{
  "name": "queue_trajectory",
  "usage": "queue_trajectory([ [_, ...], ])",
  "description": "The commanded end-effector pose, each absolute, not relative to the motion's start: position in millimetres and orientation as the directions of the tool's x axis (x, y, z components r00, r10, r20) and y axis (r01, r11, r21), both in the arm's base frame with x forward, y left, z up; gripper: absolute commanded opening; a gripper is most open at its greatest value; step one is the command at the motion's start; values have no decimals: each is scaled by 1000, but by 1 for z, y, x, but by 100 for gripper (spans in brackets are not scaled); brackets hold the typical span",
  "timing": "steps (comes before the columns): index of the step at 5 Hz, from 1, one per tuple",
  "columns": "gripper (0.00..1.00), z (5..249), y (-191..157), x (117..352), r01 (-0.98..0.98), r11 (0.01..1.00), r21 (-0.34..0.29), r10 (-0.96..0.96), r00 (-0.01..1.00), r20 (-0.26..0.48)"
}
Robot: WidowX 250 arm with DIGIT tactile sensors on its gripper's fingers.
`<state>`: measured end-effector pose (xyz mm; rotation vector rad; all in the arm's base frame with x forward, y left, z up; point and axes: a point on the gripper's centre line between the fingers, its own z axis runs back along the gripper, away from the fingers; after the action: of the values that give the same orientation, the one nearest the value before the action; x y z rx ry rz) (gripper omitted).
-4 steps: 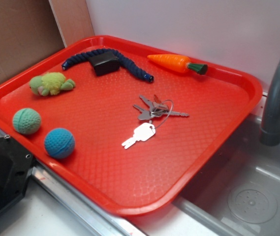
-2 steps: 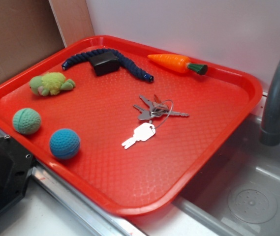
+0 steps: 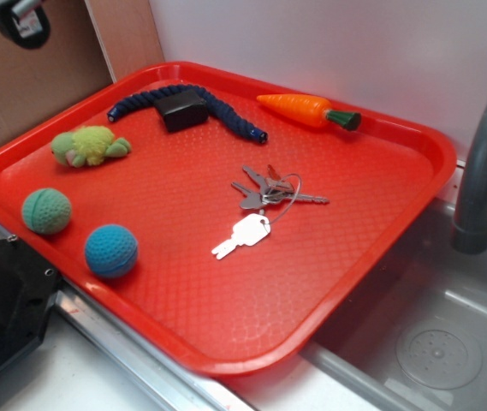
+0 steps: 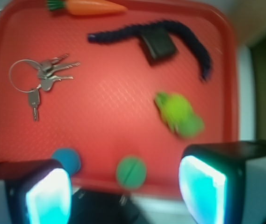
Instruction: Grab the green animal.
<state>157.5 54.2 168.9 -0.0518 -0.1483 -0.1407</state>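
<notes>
Since the earlier frame, the tool (image 3: 14, 15) had entered at the upper left of the frame, its jaws spread wide. The small fuzzy yellow-green plush animal (image 3: 87, 145) lay at the left of the red plastic tray (image 3: 380, 257), behind the teal-green knitted ball (image 3: 46, 211).

Toy kitchen / lab sink setup
Grey faucet (image 3: 483, 163) over grey sink basin (image 3: 431, 342) w/ round drain; red tray (image 3: 252, 342) sits beside it, plain white wall and cardboard (image 3: 20, 86) behind.
</notes>
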Motion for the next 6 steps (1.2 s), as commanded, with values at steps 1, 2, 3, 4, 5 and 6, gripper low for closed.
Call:
queue_trajectory([
  [1, 100, 128, 79, 193, 511, 859, 14, -504, 842, 190],
  [2, 100, 100, 88, 198, 608, 793, -42, -596, 788, 156],
  [3, 100, 61, 110, 205, 543, 839, -28, -537, 836, 109],
  [4, 100, 35, 101, 202, 538, 842, -33, -534, 841, 87],
  [5, 100, 13, 99, 195, 556, 831, 14, -556, 830, 46],
  [6, 47, 13, 93, 193, 554, 832, 34, -555, 830, 57],
])
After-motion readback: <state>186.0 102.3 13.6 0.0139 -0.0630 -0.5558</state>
